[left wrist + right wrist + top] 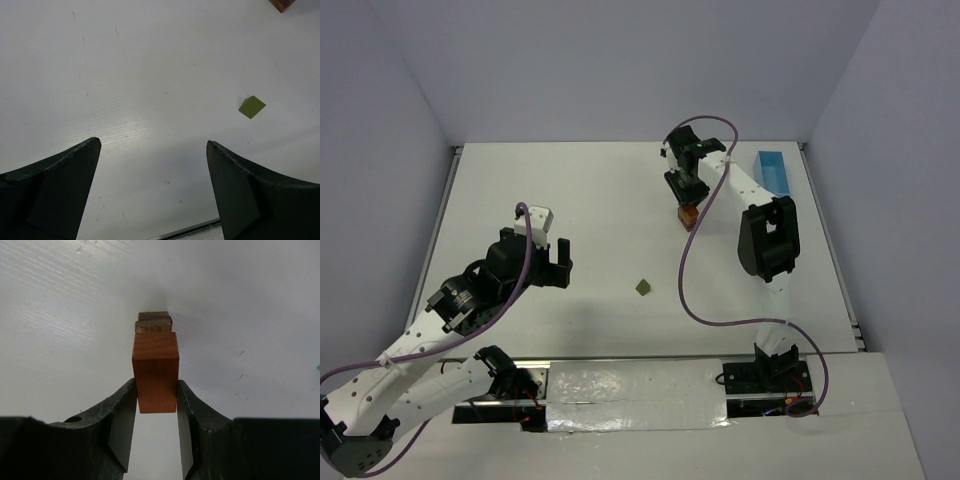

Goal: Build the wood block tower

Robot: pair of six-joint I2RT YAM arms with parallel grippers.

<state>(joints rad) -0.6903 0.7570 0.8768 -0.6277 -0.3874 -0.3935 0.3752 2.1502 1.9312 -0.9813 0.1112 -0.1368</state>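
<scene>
Views from overhead and from both wrists of 2 arms bolted side by side at the near edge of a white tabletop (600, 200).

Left arm (470, 300), near left: it extends from its base toward the far right. The left jaws are spread fully apart, grasp nothing, and hover over bare tabletop.

Olive green block (644, 287): it lies alone on the tabletop near the middle, to the right of the left jaws and apart from them. In the left wrist view it sits beyond the right-hand finger and slightly to its right.

Right arm (768, 240), right side: it stretches from its near base into the far half of the tabletop. The right jaws are clenched on an orange block (155, 371), gripped by 2 opposite side faces and held upright, with its end projecting past the fingertips.

Wood block tower (154, 322): it stands far of centre, directly beyond the orange block in the right wrist view. A tan block (153, 327) shows there, with a darker block (153, 315) behind it. Whether the orange block touches the tower cannot be told.

Light blue tray (772, 172): it lies at the far right, near the tabletop's right edge and well apart from the tower.
</scene>
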